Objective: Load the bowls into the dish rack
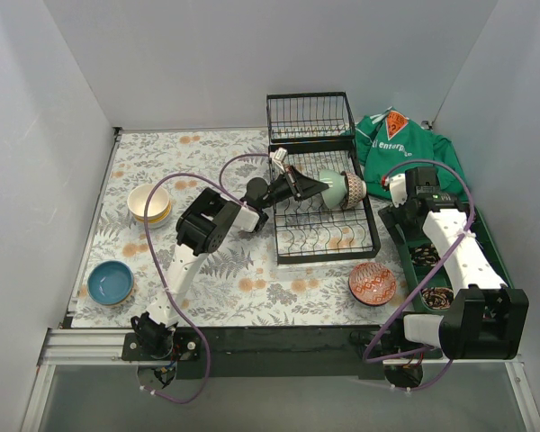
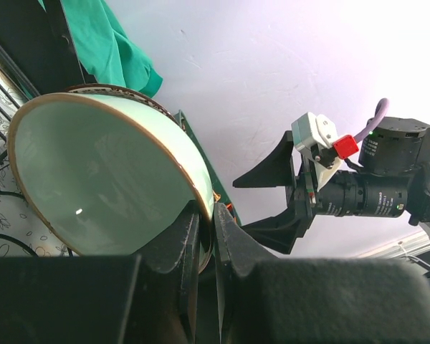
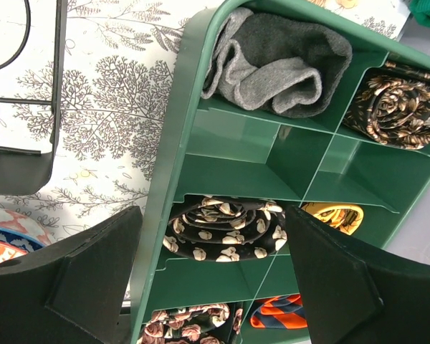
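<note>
My left tool is clenched on the rim of the mint green bowl, one finger inside the lip and one outside, with the bowl tipped up on its edge. From overhead, tool and bowl hang over the far right part of the dish rack, above the curved slots. I cannot tell whether the bowl touches the wires. Just beyond it a pale bowl seems to stand on edge in the rack.

My right tool is released, jaws wide and empty, above the green tray beside the rack.

I judge the job to be in its early part: one bowl perhaps slotted, and this one about to go in. Left on the desk are the stack of cream and yellow bowls far left, the blue bowl near left, and the red patterned bowl just beside the rack's near right corner.
</note>
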